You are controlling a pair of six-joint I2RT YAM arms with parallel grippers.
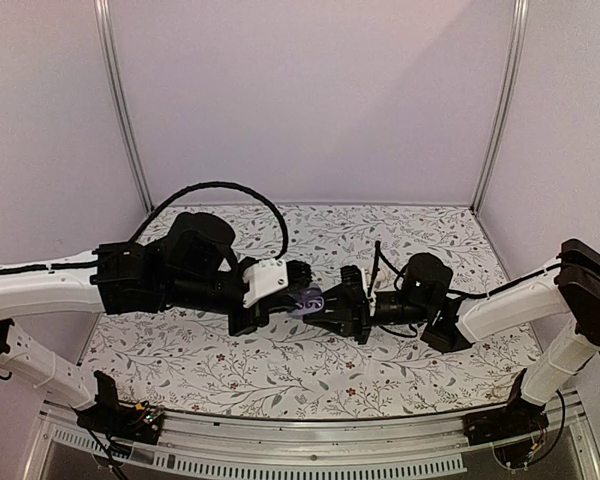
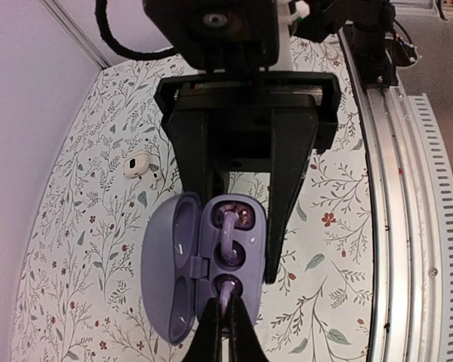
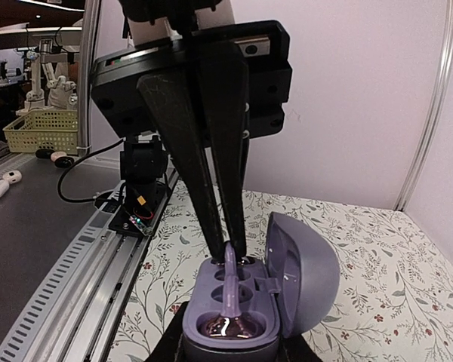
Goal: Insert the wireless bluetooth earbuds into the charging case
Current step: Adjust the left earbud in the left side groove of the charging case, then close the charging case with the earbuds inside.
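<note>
A purple charging case (image 2: pixel 251 260) hangs above the floral cloth with its lid (image 2: pixel 168 264) swung open to the back. My right gripper (image 1: pixel 342 305) is shut on the case body, one black finger (image 2: pixel 287 188) on each side. One purple earbud (image 2: pixel 231 235) lies in the case's far socket, with its stem reaching the middle. A second earbud (image 2: pixel 226 290) sits in the near socket, and my left gripper (image 2: pixel 225 313) is shut on its stem. In the right wrist view the left fingers (image 3: pixel 189 151) come down from above onto that stem (image 3: pixel 231 260), behind the seated earbud (image 3: pixel 230 323).
A small white object (image 2: pixel 138 164) lies on the cloth behind the case. The aluminium rail (image 2: pixel 408 188) runs along the table's near edge. White booth walls (image 1: pixel 310 90) close the back and sides. A yellow basket (image 3: pixel 41 130) stands on a bench beyond the rail.
</note>
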